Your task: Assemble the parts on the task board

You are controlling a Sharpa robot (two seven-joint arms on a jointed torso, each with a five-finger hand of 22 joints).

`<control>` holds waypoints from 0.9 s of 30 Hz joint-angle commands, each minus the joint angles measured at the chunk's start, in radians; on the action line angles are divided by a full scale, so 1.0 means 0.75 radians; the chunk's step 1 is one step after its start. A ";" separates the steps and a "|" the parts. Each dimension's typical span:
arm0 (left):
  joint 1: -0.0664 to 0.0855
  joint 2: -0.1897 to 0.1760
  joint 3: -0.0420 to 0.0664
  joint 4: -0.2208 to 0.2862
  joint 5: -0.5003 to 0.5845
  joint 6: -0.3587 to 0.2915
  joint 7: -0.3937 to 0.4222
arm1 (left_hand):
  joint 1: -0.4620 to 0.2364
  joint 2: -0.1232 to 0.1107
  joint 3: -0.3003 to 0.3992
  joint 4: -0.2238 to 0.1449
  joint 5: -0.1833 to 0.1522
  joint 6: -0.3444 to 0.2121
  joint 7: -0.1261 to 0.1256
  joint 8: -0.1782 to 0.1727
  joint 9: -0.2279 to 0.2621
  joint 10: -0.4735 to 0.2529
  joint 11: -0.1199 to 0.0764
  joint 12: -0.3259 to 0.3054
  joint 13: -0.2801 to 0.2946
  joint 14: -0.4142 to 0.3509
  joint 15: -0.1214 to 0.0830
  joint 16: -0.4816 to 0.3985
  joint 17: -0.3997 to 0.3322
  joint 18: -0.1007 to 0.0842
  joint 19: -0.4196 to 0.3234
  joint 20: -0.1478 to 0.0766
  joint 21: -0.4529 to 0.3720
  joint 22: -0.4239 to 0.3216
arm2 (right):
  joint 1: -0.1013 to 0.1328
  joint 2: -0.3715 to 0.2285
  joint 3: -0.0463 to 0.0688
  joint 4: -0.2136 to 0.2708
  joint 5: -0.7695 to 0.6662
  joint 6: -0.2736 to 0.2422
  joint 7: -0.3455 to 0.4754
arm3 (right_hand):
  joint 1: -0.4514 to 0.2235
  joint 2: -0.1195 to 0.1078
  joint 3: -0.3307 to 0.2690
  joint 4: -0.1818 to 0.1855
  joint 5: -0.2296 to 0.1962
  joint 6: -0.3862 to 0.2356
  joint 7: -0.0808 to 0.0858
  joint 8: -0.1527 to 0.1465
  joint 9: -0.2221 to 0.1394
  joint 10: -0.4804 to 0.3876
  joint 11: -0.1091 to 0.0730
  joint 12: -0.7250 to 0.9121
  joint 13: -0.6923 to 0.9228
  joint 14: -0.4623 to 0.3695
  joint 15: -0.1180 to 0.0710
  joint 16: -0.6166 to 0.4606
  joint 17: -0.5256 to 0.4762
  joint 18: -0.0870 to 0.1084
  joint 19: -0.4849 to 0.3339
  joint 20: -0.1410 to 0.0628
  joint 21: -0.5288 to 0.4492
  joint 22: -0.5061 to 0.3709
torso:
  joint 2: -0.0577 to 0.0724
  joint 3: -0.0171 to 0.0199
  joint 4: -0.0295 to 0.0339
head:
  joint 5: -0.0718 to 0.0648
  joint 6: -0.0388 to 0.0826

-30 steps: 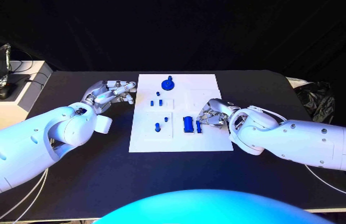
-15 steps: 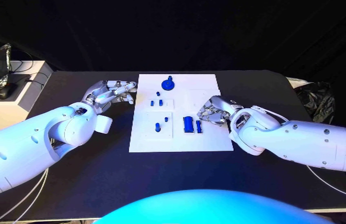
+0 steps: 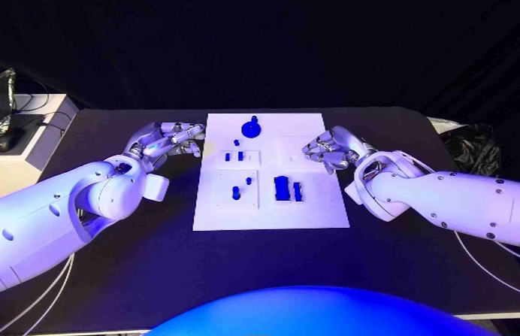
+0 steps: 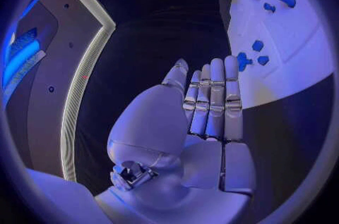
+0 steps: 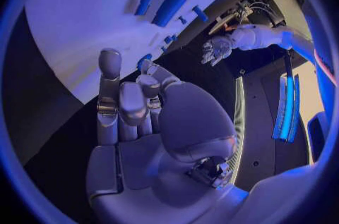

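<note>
Left robot hand (image 3: 168, 139) sits left of centre on the black worktop (image 3: 130, 253), just beside the task board (image 3: 271, 208), fingers straight, holding nothing. Blue parts (image 3: 282, 188) lie mid-board. Right robot hand (image 3: 328, 151) hovers at the board's right edge, fingers partly curled, empty.
</note>
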 commanded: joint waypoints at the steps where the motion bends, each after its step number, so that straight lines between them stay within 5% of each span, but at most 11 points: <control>1: 0.000 0.017 0.001 -0.015 0.028 -0.022 0.060 | -0.007 -0.007 -0.003 0.001 -0.001 -0.009 -0.004 -0.004 0.002 -0.008 -0.003 0.006 0.002 -0.007 0.000 -0.011 -0.003 0.002 -0.004 0.007 -0.009 -0.007 | 0.015 0.018 0.004 -0.073 0.479 -0.015 0.329 | -0.002 -0.029 -0.009 0.015 0.009 -0.016 0.004 0.001 0.001 -0.059 -0.007 -0.130 -0.091 -0.026 0.003 -0.121 -0.119 0.029 -0.030 0.007 -0.087 -0.013 | -0.012 -0.0043 -0.0053 | 0.000 0.028; 8: 0.000 0.065 0.002 -0.084 0.084 -0.074 0.160 | 0.000 -0.007 0.000 -0.005 -0.002 0.009 -0.021 -0.005 0.001 0.002 -0.005 -0.007 -0.002 -0.020 0.010 -0.142 -0.066 -0.013 -0.049 0.022 -0.087 -0.074 | 0.039 0.103 0.019 -0.294 0.895 0.099 0.559 | 0.002 -0.042 -0.075 0.034 0.014 -0.042 0.004 0.003 0.000 -0.160 0.007 -0.372 -0.331 -0.110 0.019 -0.437 -0.316 -0.003 -0.152 0.027 -0.180 -0.145 | -0.047 -0.0157 -0.0195 | 0.014 0.094; 13: 0.001 0.115 0.005 -0.166 0.122 -0.138 0.222 | 0.014 -0.009 0.011 -0.001 -0.007 -0.011 -0.022 -0.006 0.000 0.017 0.016 -0.135 -0.007 0.024 0.052 -0.551 -0.248 -0.034 -0.131 0.071 -0.252 -0.249 | 0.043 0.201 0.037 -0.489 1.092 0.202 0.668 | 0.002 -0.031 -0.120 0.058 -0.040 -0.075 0.011 0.002 0.000 -0.171 0.050 -0.750 -0.801 -0.253 0.078 -0.794 -0.494 -0.061 -0.430 0.084 -0.186 -0.378 | -0.075 -0.0148 -0.0301 | 0.030 0.157; 16: 0.004 0.139 0.006 -0.210 0.132 -0.167 0.240 | 0.010 -0.017 0.002 0.000 -0.014 -0.054 -0.025 -0.010 -0.004 0.046 0.023 -0.229 -0.002 0.154 0.080 -0.921 -0.338 -0.032 -0.190 0.116 -0.252 -0.528 | 0.040 0.253 0.045 -0.577 1.179 0.258 0.709 | -0.003 -0.027 -0.132 0.071 -0.043 -0.089 0.021 -0.003 -0.001 -0.140 0.082 -0.939 -1.092 -0.314 0.126 -0.998 -0.632 -0.085 -0.562 0.127 -0.185 -0.518 | -0.086 -0.0100 -0.0386 | 0.045 0.182; 17: 0.005 0.148 0.006 -0.225 0.136 -0.173 0.243 | 0.006 -0.029 -0.006 -0.004 -0.014 -0.118 -0.036 -0.011 -0.006 0.005 0.044 -0.227 -0.008 0.122 0.099 -0.999 -0.354 -0.043 -0.226 0.132 -0.262 -0.590 | 0.039 0.268 0.047 -0.602 1.206 0.274 0.718 | -0.008 -0.026 -0.133 0.078 -0.044 -0.097 0.025 -0.006 -0.002 -0.138 0.093 -0.980 -1.161 -0.337 0.143 -1.062 -0.679 -0.092 -0.600 0.143 -0.184 -0.559 | -0.090 -0.0078 -0.0416 | 0.048 0.186; 18: 0.006 0.157 0.006 -0.240 0.140 -0.178 0.245 | 0.001 -0.036 -0.012 -0.008 -0.014 -0.255 -0.048 -0.013 -0.011 -0.025 0.057 -0.229 -0.007 0.104 0.111 -1.034 -0.361 -0.047 -0.255 0.142 -0.261 -0.633 | 0.038 0.281 0.048 -0.623 1.230 0.288 0.725 | -0.015 -0.026 -0.132 0.085 -0.045 -0.108 0.031 -0.008 -0.003 -0.143 0.108 -1.024 -1.238 -0.350 0.161 -1.134 -0.733 -0.099 -0.639 0.159 -0.185 -0.604 | -0.094 -0.0067 -0.0444 | 0.052 0.192; 20: 0.008 0.172 0.006 -0.264 0.145 -0.183 0.245 | -0.008 -0.041 -0.020 -0.021 -0.012 -0.388 -0.062 -0.023 -0.017 -0.077 0.072 -0.227 -0.008 0.068 0.128 -1.049 -0.380 -0.044 -0.288 0.162 -0.258 -0.738 | 0.036 0.299 0.050 -0.652 1.258 0.309 0.735 | -0.023 -0.032 -0.130 0.095 -0.044 -0.126 0.040 -0.009 -0.003 -0.138 0.126 -1.061 -1.351 -0.372 0.191 -1.255 -0.821 -0.109 -0.706 0.190 -0.184 -0.686 | -0.100 -0.0056 -0.0473 | 0.057 0.201; 23: 0.009 0.198 0.006 -0.299 0.148 -0.187 0.236 | -0.035 -0.032 -0.026 -0.050 -0.010 -0.375 -0.053 -0.026 -0.019 -0.145 0.084 -0.221 -0.009 -0.017 0.155 -1.043 -0.449 -0.018 -0.308 0.212 -0.249 -1.093 | 0.033 0.325 0.052 -0.687 1.289 0.336 0.751 | -0.026 -0.041 -0.128 0.109 -0.045 -0.144 0.045 -0.009 -0.002 -0.151 0.142 -1.059 -1.512 -0.336 0.212 -1.391 -0.936 -0.100 -0.732 0.219 -0.183 -0.819 | -0.106 -0.0022 -0.0504 | 0.066 0.208; 25: 0.010 0.211 0.006 -0.313 0.147 -0.187 0.228 | -0.043 -0.035 -0.028 -0.052 -0.010 -0.354 -0.045 -0.025 -0.018 -0.180 0.090 -0.223 -0.011 -0.068 0.170 -1.045 -0.451 -0.018 -0.325 0.229 -0.251 -1.234 | 0.033 0.335 0.052 -0.700 1.298 0.349 0.757 | -0.027 -0.047 -0.129 0.116 -0.048 -0.155 0.047 -0.009 -0.003 -0.175 0.154 -1.061 -1.510 -0.329 0.224 -1.448 -0.991 -0.098 -0.745 0.235 -0.183 -0.897 | -0.107 0.0015 -0.0495 | 0.068 0.210; 26: 0.007 0.198 0.004 -0.300 0.118 -0.155 0.195 | -0.602 -0.106 0.130 -0.063 -0.288 -1.358 -0.208 -0.092 -0.086 -1.453 -0.148 -0.314 -0.089 -1.287 -0.080 -1.133 -0.539 -0.164 -1.444 -0.081 -0.341 -1.552 | 0.034 0.325 0.051 -0.687 1.189 0.244 0.672 | -0.546 -0.066 -0.357 0.259 -0.337 -0.568 -0.150 -0.092 -0.089 -0.632 -0.002 -1.145 -1.587 -0.804 0.100 -1.540 -1.273 -0.120 -1.950 0.114 -0.264 -1.744 | -0.097 -0.0051 -0.0457 | 0.062 0.203; 27: 0.008 0.198 0.003 -0.298 0.119 -0.158 0.195 | -0.627 -0.106 0.130 -0.063 -0.288 -1.358 -0.208 -0.092 -0.086 -1.453 -0.148 -0.314 -0.089 -1.287 -0.080 -1.133 -0.539 -0.164 -1.444 -0.081 -0.341 -1.552 | 0.034 0.325 0.051 -0.684 1.190 0.243 0.673 | -0.566 -0.066 -0.357 0.259 -0.337 -0.589 -0.150 -0.092 -0.089 -0.656 -0.002 -1.145 -1.587 -0.816 0.100 -1.540 -1.273 -0.120 -1.950 0.114 -0.264 -1.744 | -0.097 -0.0047 -0.0464 | 0.062 0.204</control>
